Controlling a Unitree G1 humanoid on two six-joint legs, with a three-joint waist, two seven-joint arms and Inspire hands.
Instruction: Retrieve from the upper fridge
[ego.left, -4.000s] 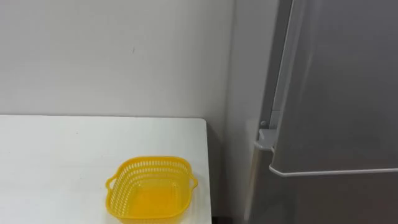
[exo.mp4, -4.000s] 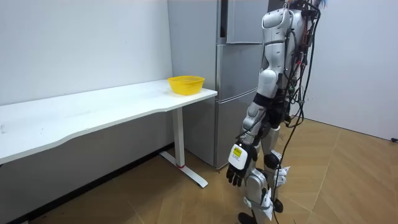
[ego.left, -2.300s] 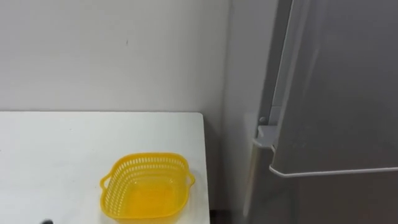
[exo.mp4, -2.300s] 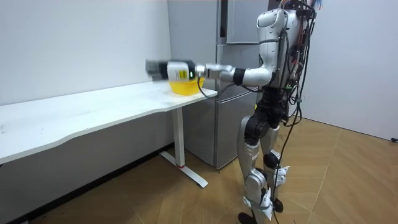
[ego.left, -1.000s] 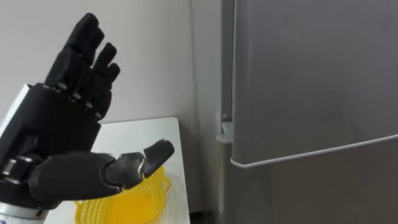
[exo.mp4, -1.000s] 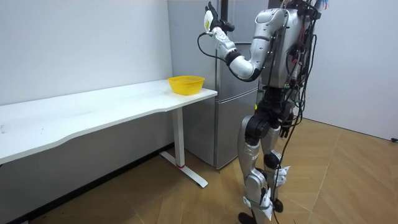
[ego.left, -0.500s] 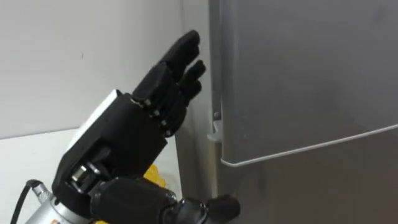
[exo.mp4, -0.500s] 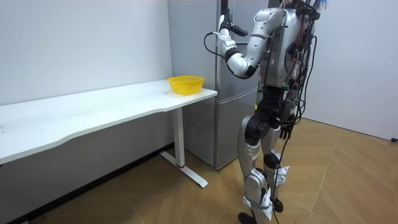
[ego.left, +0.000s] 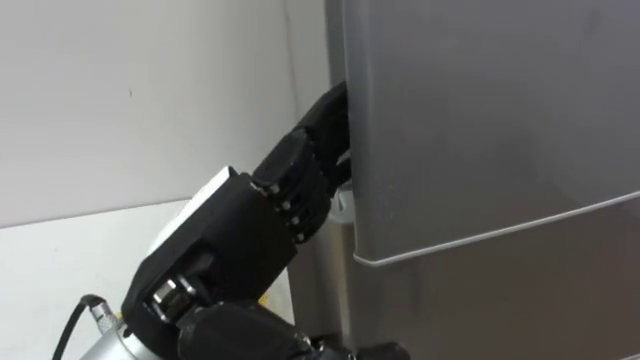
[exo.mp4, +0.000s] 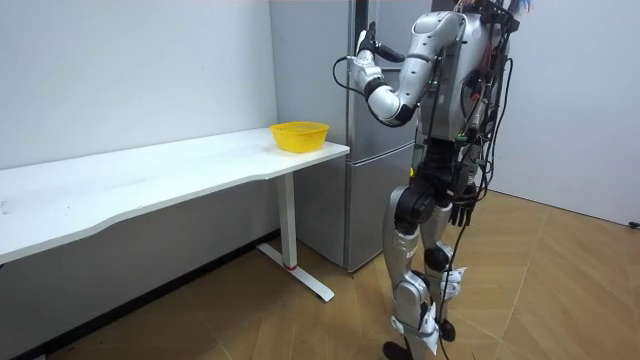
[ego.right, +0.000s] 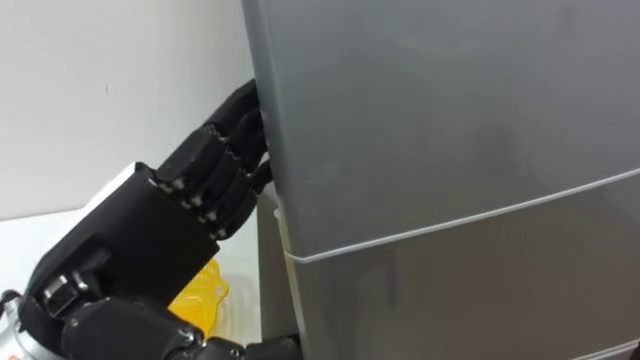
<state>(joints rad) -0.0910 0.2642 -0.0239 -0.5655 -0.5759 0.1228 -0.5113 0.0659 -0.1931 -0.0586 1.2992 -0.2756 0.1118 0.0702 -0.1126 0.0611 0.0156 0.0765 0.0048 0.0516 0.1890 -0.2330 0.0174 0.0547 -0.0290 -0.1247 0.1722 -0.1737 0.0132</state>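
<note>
The grey fridge stands right in front of me, its upper door (ego.left: 480, 110) slightly ajar, with a seam above the lower door (ego.left: 500, 290). My black left hand (ego.left: 240, 230) is raised against the upper door's left edge. Its fingers (ego.left: 315, 130) reach into the gap beside that edge, and their tips are hidden behind the door. In the room view I stand upright facing the fridge (exo.mp4: 385, 110), left hand (exo.mp4: 365, 50) up at the door edge. My right hand (exo.mp4: 462, 208) hangs by my hip.
A long white table (exo.mp4: 150, 180) runs along the wall at my left, its end close to the fridge. A yellow slotted basket (exo.mp4: 299, 135) sits on that end, partly behind my left hand (ego.right: 170, 220) in the eye views. Wooden floor lies behind me.
My left arm swung up from my side, over the table, to the fridge. In the last half second the hand moved right and its fingers slid behind the upper door's edge.
</note>
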